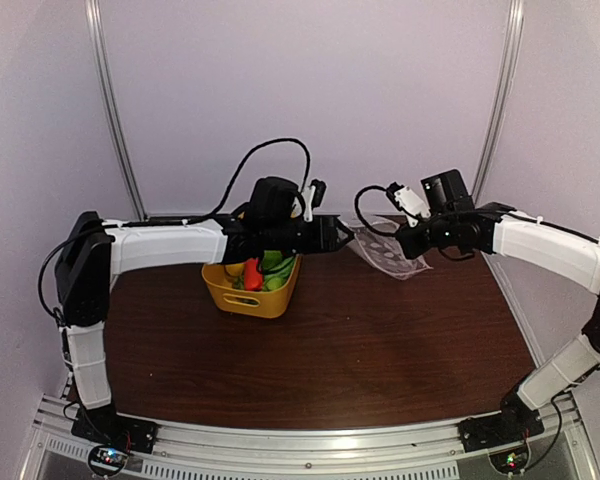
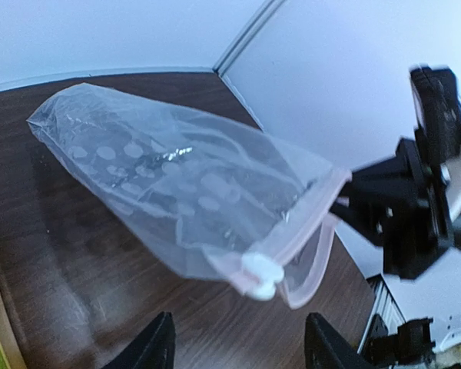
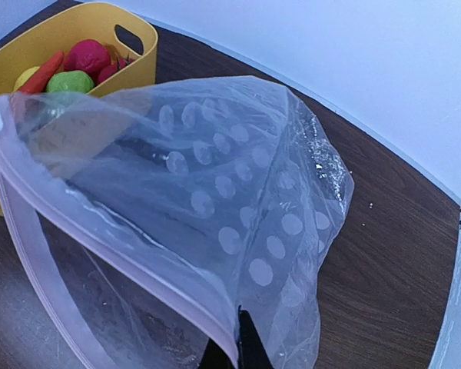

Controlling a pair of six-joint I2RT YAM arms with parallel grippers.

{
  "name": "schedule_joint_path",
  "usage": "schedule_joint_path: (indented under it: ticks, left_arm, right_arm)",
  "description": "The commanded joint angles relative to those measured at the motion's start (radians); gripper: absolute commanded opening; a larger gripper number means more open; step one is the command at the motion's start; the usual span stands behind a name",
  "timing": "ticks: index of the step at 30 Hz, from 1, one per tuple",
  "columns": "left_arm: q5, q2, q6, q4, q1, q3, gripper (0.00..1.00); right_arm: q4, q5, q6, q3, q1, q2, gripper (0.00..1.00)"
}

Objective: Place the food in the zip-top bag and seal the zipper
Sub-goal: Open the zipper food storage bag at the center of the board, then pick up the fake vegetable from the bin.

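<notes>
At the left of the dark wooden surface (image 1: 380, 340) stands a yellow basket (image 1: 242, 302) of smooth, hard plastic. The food (image 1: 262, 268) is all inside it: glossy round pieces in red, yellow and green, and an orange carrot. The left arm reaches across above the basket. The left tool (image 1: 342, 234) has its fingers apart with nothing between them. Just ahead of it, held up off the surface between the two arms, is the zip-top bag (image 1: 385, 255), made of thin, crinkly clear film printed with pale dots. Its zipper (image 2: 307, 217), a pale strip with a pink line, runs lengthwise from one tool toward the other. The small white slider (image 2: 261, 275) sits at the end nearest the left tool. To the right, the right tool (image 3: 234, 347) is pinched tight on the far end of that strip, so the bag's body sags away from it. The left arm is the nearer one to both the free lip and the food, so spreading the mouth likely falls to it.
</notes>
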Motion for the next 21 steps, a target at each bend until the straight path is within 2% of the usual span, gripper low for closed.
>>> schedule_joint_path:
  ticks: [1, 3, 7, 10, 12, 15, 17, 21]
  left_arm:
    - [0.125, -0.15, 0.164, -0.069, -0.005, -0.109, 0.6]
    - [0.068, -0.21, 0.237, -0.176, -0.005, -0.147, 0.6]
    - [-0.175, -0.297, 0.326, -0.376, 0.01, -0.179, 0.66]
    - [-0.349, -0.301, 0.34, -0.514, 0.049, -0.155, 0.75]
    - [-0.411, -0.289, 0.323, -0.586, 0.084, -0.121, 0.8]
    - [-0.408, -0.264, 0.303, -0.64, 0.143, -0.099, 0.78]
    - [-0.36, -0.238, 0.286, -0.66, 0.185, -0.086, 0.73]
    - [-0.31, -0.185, 0.256, -0.702, 0.209, -0.061, 0.7]
  right_arm:
    - [-0.015, -0.081, -0.081, -0.043, -0.078, -0.051, 0.0]
    - [-0.02, -0.121, -0.089, -0.065, -0.11, -0.065, 0.0]
    - [0.03, -0.12, -0.081, -0.115, -0.184, -0.116, 0.0]
    - [0.04, -0.078, -0.075, -0.113, -0.262, -0.158, 0.0]
    - [0.025, -0.068, -0.065, -0.097, -0.314, -0.182, 0.0]
    - [0.028, -0.015, -0.059, -0.103, -0.327, -0.228, 0.0]
    - [0.046, -0.051, -0.023, -0.129, -0.322, -0.242, 0.0]
    - [0.105, -0.112, -0.008, -0.214, -0.313, -0.23, 0.0]
